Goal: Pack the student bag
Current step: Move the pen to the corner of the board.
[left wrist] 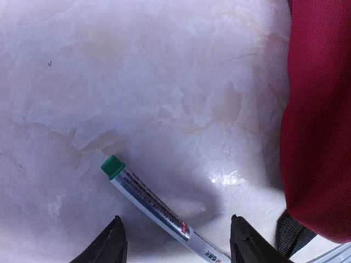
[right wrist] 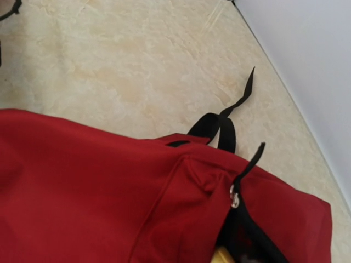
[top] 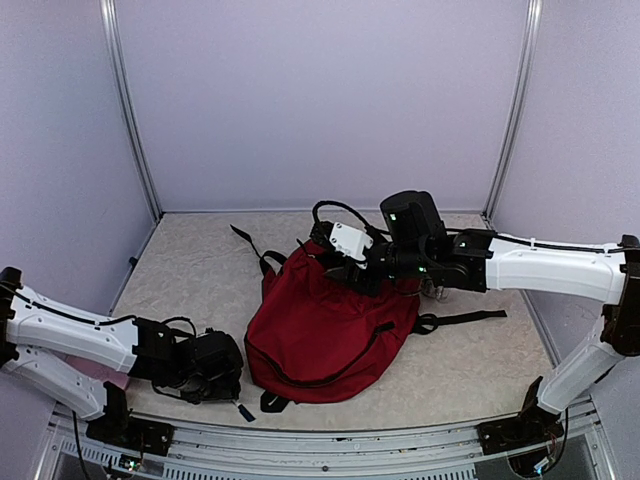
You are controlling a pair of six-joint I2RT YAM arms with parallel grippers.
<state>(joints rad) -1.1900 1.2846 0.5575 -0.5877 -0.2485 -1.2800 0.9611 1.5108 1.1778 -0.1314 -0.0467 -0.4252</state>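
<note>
Our open left hand (left wrist: 176,220) straddles a green-capped silver pen (left wrist: 149,204) beside the dark red fabric backpack (top: 320,335). Right hand (top: 342,260) at the backpack's top: we cannot tell its state.

The student bag (top: 320,330) is dark red with black straps (right wrist: 219,123). The bench (top: 200,270) is marbled beige. The silvery pen (left wrist: 151,205) has a green cap (left wrist: 113,166) and, seemingly, red print.
</note>
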